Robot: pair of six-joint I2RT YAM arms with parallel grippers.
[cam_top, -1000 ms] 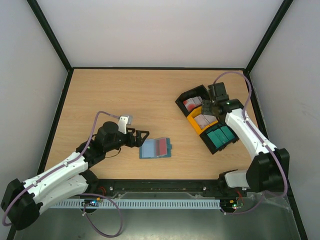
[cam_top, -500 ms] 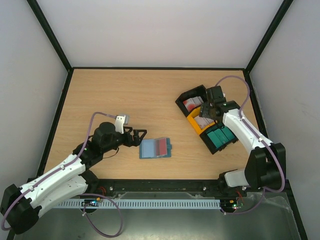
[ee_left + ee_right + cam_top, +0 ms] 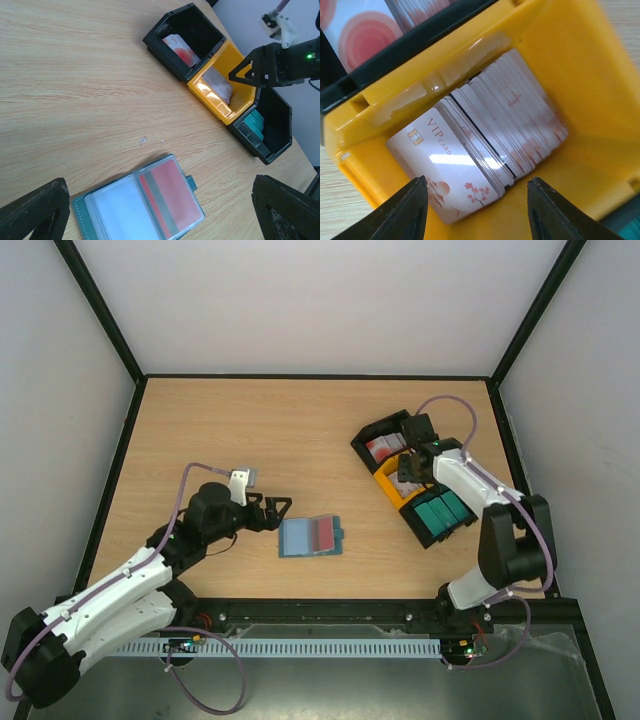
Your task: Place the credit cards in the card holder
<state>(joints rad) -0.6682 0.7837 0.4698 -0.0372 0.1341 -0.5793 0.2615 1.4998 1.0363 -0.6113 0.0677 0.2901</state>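
Observation:
The card holder (image 3: 312, 536) lies open on the table, paler sleeves up, with a reddish card (image 3: 171, 197) in its right sleeve. My left gripper (image 3: 278, 512) is open and empty just left of it; in the left wrist view the holder (image 3: 115, 212) lies between its fingers (image 3: 37, 212). A stack of white credit cards (image 3: 510, 130) with red marks stands in the yellow bin (image 3: 600, 75); the front one reads VIP CARD. My right gripper (image 3: 410, 468) is open over this bin, and its fingertips (image 3: 410, 210) straddle the stack without touching it.
The three-bin tray sits at the right. One black bin (image 3: 383, 437) holds a card with red circles (image 3: 177, 47). The yellow bin (image 3: 392, 488) is in the middle. The other black bin (image 3: 440, 512) holds teal wallets. The tray's walls stand close around my right gripper.
My right gripper has swung left and down towards the cards in the yellow bin. My left arm has drawn back slightly to the left. The card holder has not moved.

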